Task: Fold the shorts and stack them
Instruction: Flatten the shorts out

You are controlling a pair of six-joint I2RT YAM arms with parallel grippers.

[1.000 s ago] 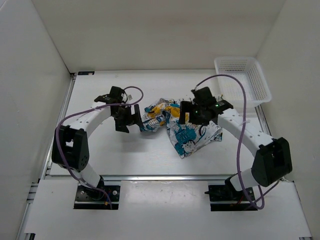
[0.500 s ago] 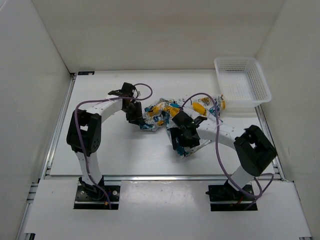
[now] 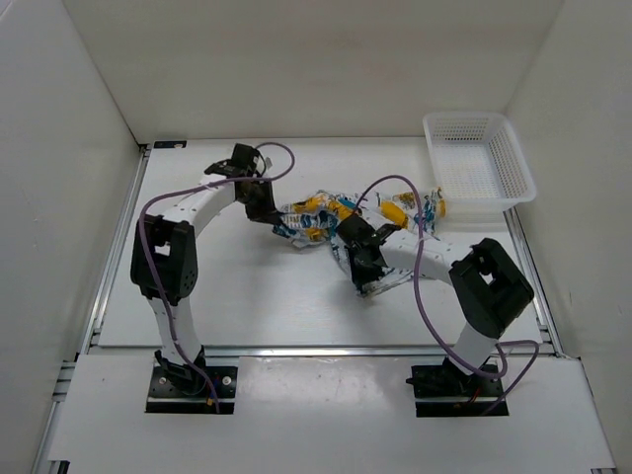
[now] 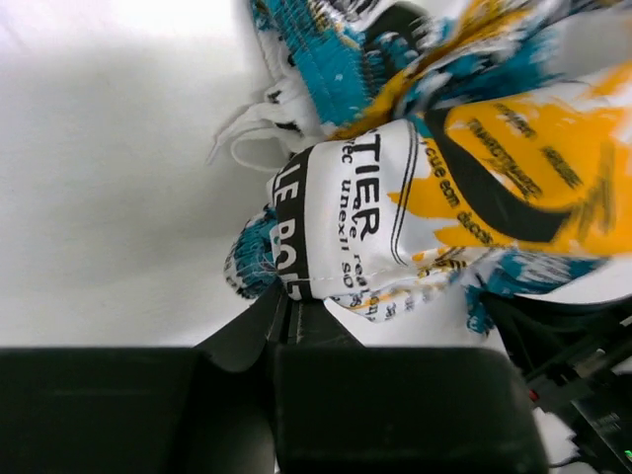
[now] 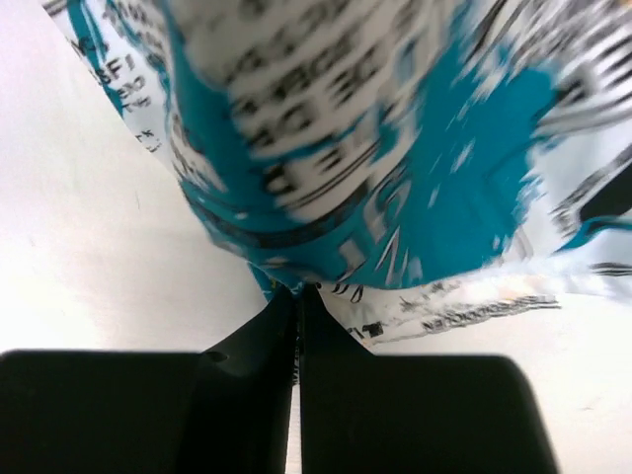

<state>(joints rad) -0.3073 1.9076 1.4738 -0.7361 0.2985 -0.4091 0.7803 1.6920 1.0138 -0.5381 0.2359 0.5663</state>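
Both arms have swung inward since a second ago: the right gripper (image 3: pixel 363 278) now sits at the near edge of the shorts (image 3: pixel 318 211), and the left gripper (image 3: pixel 267 211) at their left end. Each is pinched on cloth (the wrist views show fabric between closed fingers). The shorts lie bunched mid-table (image 3: pixel 247 296), their right end near the basket (image 3: pixel 494 188). Spreading seems to be under way; next, release both held edges and grasp the cloth again.
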